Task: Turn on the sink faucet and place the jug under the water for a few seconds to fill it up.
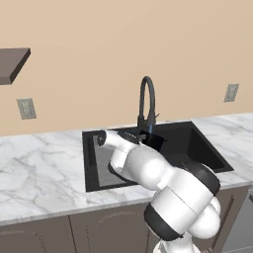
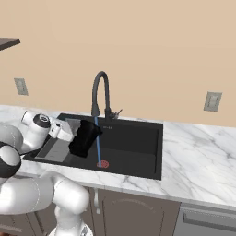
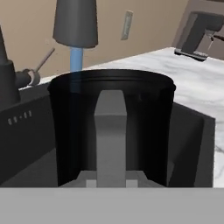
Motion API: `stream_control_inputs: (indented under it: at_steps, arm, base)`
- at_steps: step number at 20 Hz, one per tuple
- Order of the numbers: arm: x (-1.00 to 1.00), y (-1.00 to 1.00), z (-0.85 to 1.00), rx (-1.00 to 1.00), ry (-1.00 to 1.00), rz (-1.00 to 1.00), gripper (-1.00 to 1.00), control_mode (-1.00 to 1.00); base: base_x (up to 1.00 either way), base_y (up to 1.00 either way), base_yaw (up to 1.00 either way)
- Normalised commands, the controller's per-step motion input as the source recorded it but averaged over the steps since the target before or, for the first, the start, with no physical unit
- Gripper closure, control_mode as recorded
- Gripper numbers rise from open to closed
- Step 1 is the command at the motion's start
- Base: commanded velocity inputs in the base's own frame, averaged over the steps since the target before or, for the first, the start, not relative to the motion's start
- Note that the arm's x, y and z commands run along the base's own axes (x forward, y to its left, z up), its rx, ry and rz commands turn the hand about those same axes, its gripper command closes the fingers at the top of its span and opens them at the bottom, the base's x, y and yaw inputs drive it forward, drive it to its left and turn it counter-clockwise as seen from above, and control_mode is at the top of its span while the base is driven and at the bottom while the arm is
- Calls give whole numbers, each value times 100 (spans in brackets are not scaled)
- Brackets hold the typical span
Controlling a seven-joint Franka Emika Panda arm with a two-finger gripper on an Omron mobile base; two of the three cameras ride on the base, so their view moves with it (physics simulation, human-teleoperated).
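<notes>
The gripper (image 2: pixel 69 133) is clenched on the jug (image 2: pixel 85 137), holding it by its handle over the left part of the sink (image 2: pixel 138 138), tilted a little with its top leaning toward the faucet (image 2: pixel 100 94). In the hand view the jug's handle (image 3: pixel 110 135) stands right in front of the camera, its pale stripe running up the dark wall to the rim. The faucet is already on: a thin blue stream of water (image 2: pixel 98 140) falls straight from the spout to the red drain ring (image 2: pixel 102 163). From the right base view the stream passes just beside the jug's right edge and reaches the basin floor, so the jug does not appear to be catching it yet; in the hand view the water (image 3: pixel 76 59) drops behind the far rim, and whether any enters cannot be told. The jug's inside is hidden, so its contents cannot be judged. The step in hand is bringing the jug under the stream; the next move calls for shifting the mouth a little further toward the spout and levelling it so the water lands inside. The basin holds a grey ribbed tray (image 2: pixel 54 150) on its left, below the jug
</notes>
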Motion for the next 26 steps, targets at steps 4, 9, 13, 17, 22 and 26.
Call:
stream_control_inputs:
  at_steps: [4,9,13,17,22,26]
  arm:
    - [28,-5,-33,-9,21,7,100,-100]
    - [39,-1,-32,-10,20,7,100,-100]
    - [29,-1,-19,-7,3,7,100,-100]
    - [10,-1,-15,-5,0,5,100,-100]
    - [0,0,-30,-6,-5,5,100,-100]
    - [-2,0,-24,-5,-17,3,100,-100]
  base:
    - [0,0,0]
    - [0,0,0]
    - [0,0,0]
    - [0,0,0]
    - [0,0,0]
    - [0,0,0]
